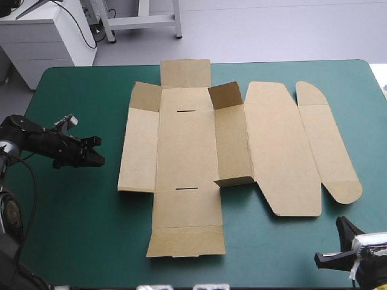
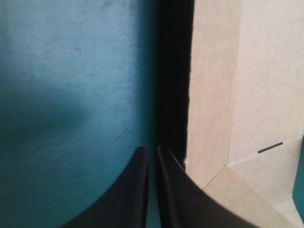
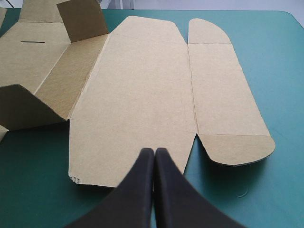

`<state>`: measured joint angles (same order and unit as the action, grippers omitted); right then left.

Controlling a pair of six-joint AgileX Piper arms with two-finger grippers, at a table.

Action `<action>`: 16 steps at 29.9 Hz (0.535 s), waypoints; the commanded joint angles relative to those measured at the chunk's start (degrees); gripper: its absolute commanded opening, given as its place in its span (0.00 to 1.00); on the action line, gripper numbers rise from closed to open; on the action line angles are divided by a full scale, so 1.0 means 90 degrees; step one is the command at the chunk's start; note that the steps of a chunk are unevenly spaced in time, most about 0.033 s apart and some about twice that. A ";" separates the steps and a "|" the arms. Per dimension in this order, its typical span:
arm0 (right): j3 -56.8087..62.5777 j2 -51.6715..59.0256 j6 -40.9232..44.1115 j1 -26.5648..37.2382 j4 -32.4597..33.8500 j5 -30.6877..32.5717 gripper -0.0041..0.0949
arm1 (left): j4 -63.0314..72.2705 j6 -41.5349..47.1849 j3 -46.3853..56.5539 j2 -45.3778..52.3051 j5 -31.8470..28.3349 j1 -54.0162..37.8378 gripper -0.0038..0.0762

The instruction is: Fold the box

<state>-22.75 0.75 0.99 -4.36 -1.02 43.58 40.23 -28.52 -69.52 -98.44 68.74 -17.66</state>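
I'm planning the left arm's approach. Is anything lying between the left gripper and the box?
Nothing visible does. Only bare cover lies between the left gripper and the near side panel of the box. The left wrist view shows the same.

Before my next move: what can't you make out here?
High view: right gripper's body partly cut off at the lower right corner.
Left wrist view: dark band beside the box hides whether its edge lies flat.
Right wrist view: own jaws cover part of the box's near edge.
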 commanded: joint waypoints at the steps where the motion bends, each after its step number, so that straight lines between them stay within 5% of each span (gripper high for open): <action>1: -0.0144 0.0146 -0.0047 -0.0009 0.0038 -0.0493 0.02 | 0.0189 -0.0001 -0.0186 0.0260 0.0600 0.0010 0.23; 9: -0.0144 0.0146 -0.0047 -0.0009 0.0038 -0.0493 0.02 | 0.0454 0.0376 -0.0186 0.0249 0.0484 0.0183 0.72; 16: -0.0144 0.0146 -0.0047 -0.0009 0.0038 -0.0493 0.02 | 0.0446 0.0503 -0.0173 -0.0050 0.0452 0.0701 0.76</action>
<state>-22.75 0.75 0.99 -4.36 -1.02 43.58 41.39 -25.19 -69.59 -100.14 68.74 -13.08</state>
